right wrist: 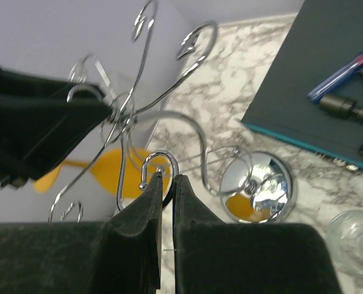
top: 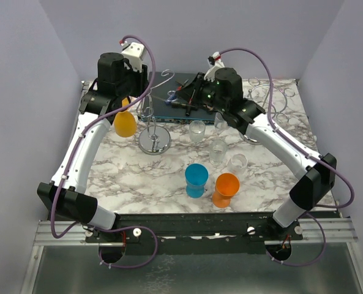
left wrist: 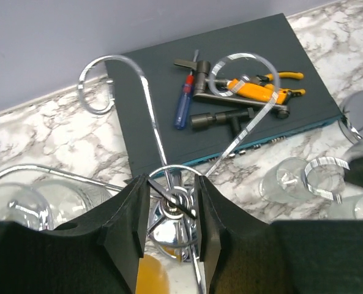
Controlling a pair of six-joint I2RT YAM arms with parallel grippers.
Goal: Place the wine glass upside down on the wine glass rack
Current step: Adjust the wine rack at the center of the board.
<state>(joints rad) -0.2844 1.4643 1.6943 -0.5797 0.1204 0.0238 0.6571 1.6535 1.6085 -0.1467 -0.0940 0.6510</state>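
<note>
Left gripper (left wrist: 171,184): fingers stand apart, with the hub of the chrome rack (left wrist: 152,116) sitting right in the gap, not visibly pinched. A bit of orange glass (left wrist: 152,275) shows low down between the pads; can't tell if it's gripped. Rack arms curl out up-left, up-right and left. Behind it, a dark case (left wrist: 291,55) lies on the marble table (left wrist: 52,141). On the case are a blue-red screwdriver (left wrist: 184,107), orange pliers (left wrist: 261,90) and black T-handle tools (left wrist: 230,116). Several clear glasses (left wrist: 285,179) at right, more clear glasses (left wrist: 22,205) lower left. Shiny chrome disc (left wrist: 360,113) at the right edge.
</note>
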